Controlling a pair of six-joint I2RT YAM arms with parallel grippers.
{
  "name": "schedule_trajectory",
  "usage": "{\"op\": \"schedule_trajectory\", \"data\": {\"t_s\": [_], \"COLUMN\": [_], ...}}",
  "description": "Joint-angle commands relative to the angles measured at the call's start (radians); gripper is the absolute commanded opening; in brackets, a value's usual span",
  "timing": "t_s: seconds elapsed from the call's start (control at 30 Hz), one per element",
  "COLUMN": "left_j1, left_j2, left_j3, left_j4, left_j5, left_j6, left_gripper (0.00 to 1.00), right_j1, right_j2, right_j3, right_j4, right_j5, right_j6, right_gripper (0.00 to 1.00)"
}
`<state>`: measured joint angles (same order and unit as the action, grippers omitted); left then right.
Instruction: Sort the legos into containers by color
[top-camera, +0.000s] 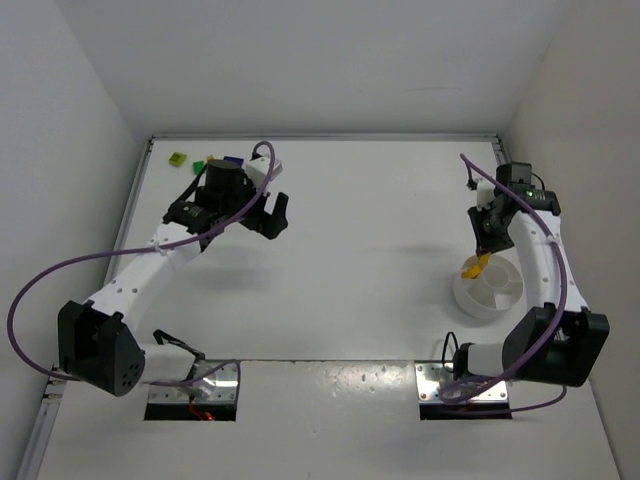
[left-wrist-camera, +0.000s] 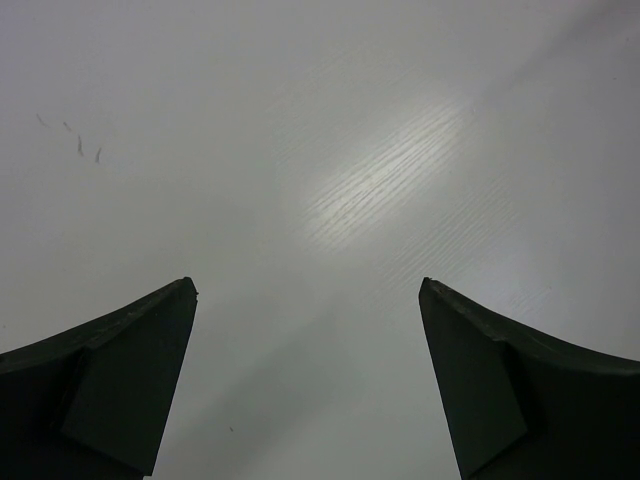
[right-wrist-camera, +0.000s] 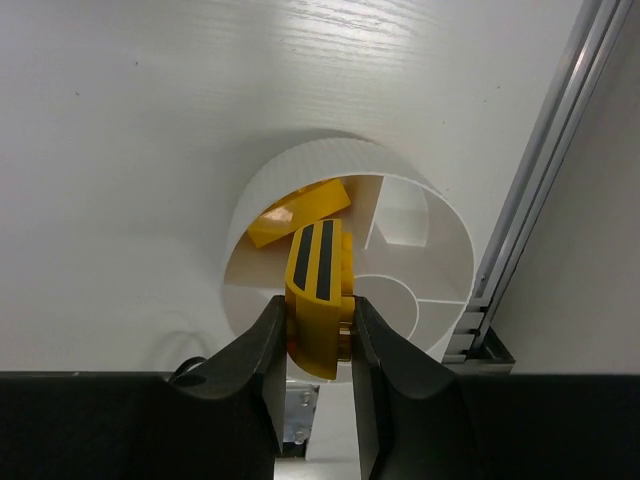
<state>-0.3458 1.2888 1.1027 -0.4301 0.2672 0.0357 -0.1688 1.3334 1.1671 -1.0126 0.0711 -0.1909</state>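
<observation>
Over on the right side of the tabletop (top-camera: 380, 220), the white dish (right-wrist-camera: 300, 160) sits just under the right pincer (right-wrist-camera: 315, 305). The left pincer (left-wrist-camera: 308, 290) is spread wide with nothing in it, way off at upper left. The right one's clamped on a yellow brick (right-wrist-camera: 315, 270), long axis running up-frame over the compartment holding another yellow piece (right-wrist-camera: 300, 212).

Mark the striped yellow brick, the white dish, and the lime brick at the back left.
striped yellow brick (right-wrist-camera: 318, 300): right wrist view, its curved top face.
white dish (right-wrist-camera: 290, 170): right wrist view, ribbed outer wall.
lime brick (top-camera: 178, 158): top view, its middle.
</observation>
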Motion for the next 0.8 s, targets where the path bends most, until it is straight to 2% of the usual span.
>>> {"op": "schedule_trajectory", "data": {"t_s": [0.0,0.2,0.4,0.53,0.57,0.63,0.77], "left_j1": [0.013,0.022,0.022,0.042,0.056,0.074,0.113], "left_j2": [-0.003,0.006,0.006,0.006,0.006,-0.005,0.009], "left_j3": [0.029,0.029,0.029,0.029,0.029,0.02,0.02], "left_j4": [0.03,0.039,0.039,0.057,0.057,0.068,0.088], "left_j5": [0.026,0.026,0.026,0.017,0.017,0.042,0.066], "left_j6": [-0.007,-0.007,-0.007,-0.007,-0.007,-0.016,-0.06], "left_gripper": [1.0,1.0,1.0,1.0,1.0,1.0,1.0], "right_j1": [-0.005,0.005,0.014,0.014,0.014,0.014,0.014], "right_j2": [0.013,0.044,0.073,0.084,0.084,0.064,0.021], "right_j3": [-0.026,-0.026,-0.035,-0.024,-0.015,0.012,0.077], "right_j4": [0.049,0.058,0.068,0.049,0.04,0.025,-0.018], "right_j5": [0.012,0.002,-0.007,-0.027,-0.037,-0.079,-0.134], "right_j6": [-0.024,-0.033,-0.033,-0.033,-0.033,-0.033,-0.024], "right_gripper": [0.0,0.0,0.16,0.34,0.44,0.51,0.53]}}
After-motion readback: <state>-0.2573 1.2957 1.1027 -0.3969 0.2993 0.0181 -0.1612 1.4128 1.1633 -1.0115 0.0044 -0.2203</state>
